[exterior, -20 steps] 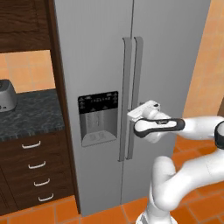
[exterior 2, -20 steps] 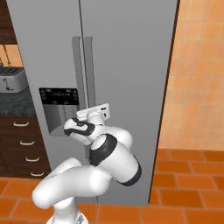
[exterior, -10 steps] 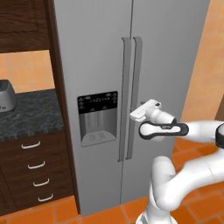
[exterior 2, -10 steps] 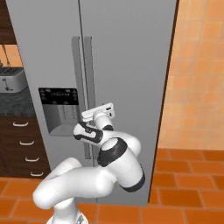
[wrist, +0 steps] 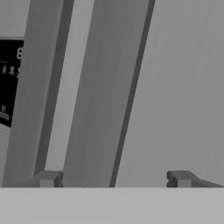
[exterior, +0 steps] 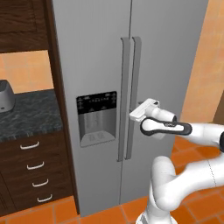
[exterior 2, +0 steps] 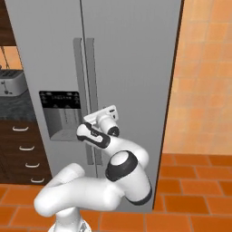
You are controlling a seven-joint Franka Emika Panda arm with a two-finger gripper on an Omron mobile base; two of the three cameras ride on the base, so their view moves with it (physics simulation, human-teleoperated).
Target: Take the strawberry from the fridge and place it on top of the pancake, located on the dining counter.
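arm: white, dark joints, elbow bent low, forearm reaching level and forward | gripper (wrist: 114, 179): at mid height, pointing ahead | fingers (wrist: 47, 178): two dark tips set wide apart, a fridge door handle between them

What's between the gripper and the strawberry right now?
The fridge doors, both shut. The strawberry isn't visible, presumably behind them. The gripper is at the right door's handle, fingertips apart, with the handle running up between them in the hand view. Nothing else visibly blocks the way.
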